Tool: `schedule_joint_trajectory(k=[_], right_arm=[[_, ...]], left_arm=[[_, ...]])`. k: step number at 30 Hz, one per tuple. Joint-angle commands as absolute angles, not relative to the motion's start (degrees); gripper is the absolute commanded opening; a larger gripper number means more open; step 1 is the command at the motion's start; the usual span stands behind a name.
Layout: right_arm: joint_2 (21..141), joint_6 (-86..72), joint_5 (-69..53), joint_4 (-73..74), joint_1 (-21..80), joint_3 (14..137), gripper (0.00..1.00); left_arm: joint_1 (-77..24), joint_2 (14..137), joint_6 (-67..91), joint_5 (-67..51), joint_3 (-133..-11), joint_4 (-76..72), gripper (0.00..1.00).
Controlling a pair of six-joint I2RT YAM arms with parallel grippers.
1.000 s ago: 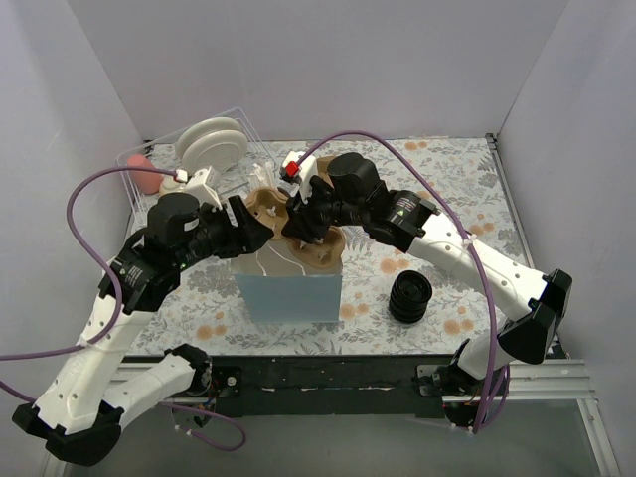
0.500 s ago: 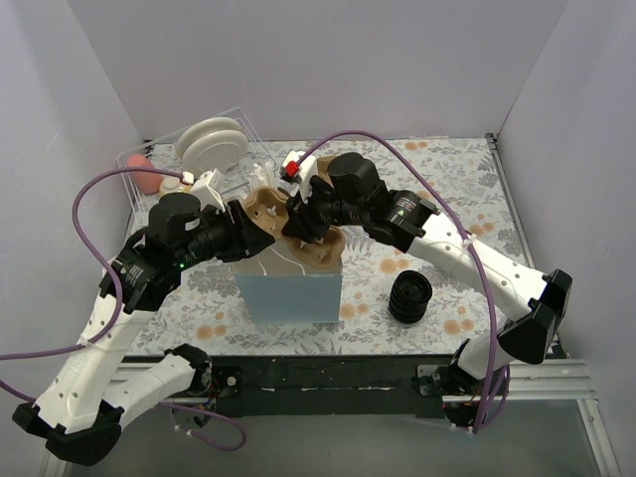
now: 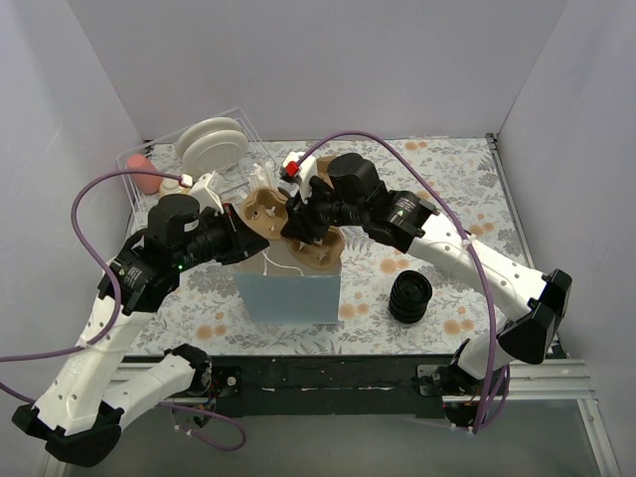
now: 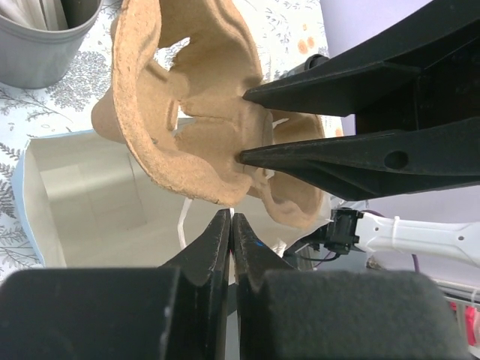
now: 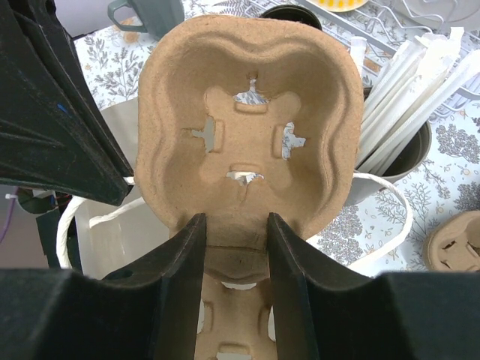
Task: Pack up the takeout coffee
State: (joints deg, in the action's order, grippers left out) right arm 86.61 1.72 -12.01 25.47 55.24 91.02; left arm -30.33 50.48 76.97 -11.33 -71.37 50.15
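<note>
The takeout coffee shows in none of the views. My right gripper (image 3: pixel 303 221) (image 5: pixel 235 225) is shut on the middle ridge of a brown pulp cup carrier (image 3: pixel 266 211) (image 5: pixel 247 112) (image 4: pixel 195 105), holding it tilted over the open mouth of a pale blue paper bag (image 3: pixel 288 298) (image 4: pixel 82 187) (image 5: pixel 105 225). At the bag's left rim my left gripper (image 3: pixel 246 240) (image 4: pixel 230 219) is shut, with a thin white handle of the bag between its tips. One white bag handle (image 5: pixel 390 195) loops beside the carrier.
A ribbed stack of black lids (image 3: pixel 410 296) stands right of the bag. A grey cup of white straws (image 5: pixel 397 142) (image 4: pixel 45 45) is behind the bag. A wire rack with plates (image 3: pixel 211 144) and a pink object (image 3: pixel 144 177) sit at the back left. Another pulp carrier (image 5: pixel 454 240) lies on the table.
My left gripper's jaws have closed on the bag's handle. The carrier has tipped slightly; the right arm has barely moved.
</note>
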Motion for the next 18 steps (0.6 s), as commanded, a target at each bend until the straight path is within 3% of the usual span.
schedule_joint_trajectory(k=[1,18], right_arm=[[85.43,1.41,-14.59,23.73,55.63,90.35,0.23],[87.27,1.76,-21.88,25.66,55.81,92.90,0.22]], left_arm=[[-30.32,47.73,78.92,-15.38,-72.69,49.40,0.00],[-30.32,44.30,76.38,-19.25,-70.23,44.39,0.00]])
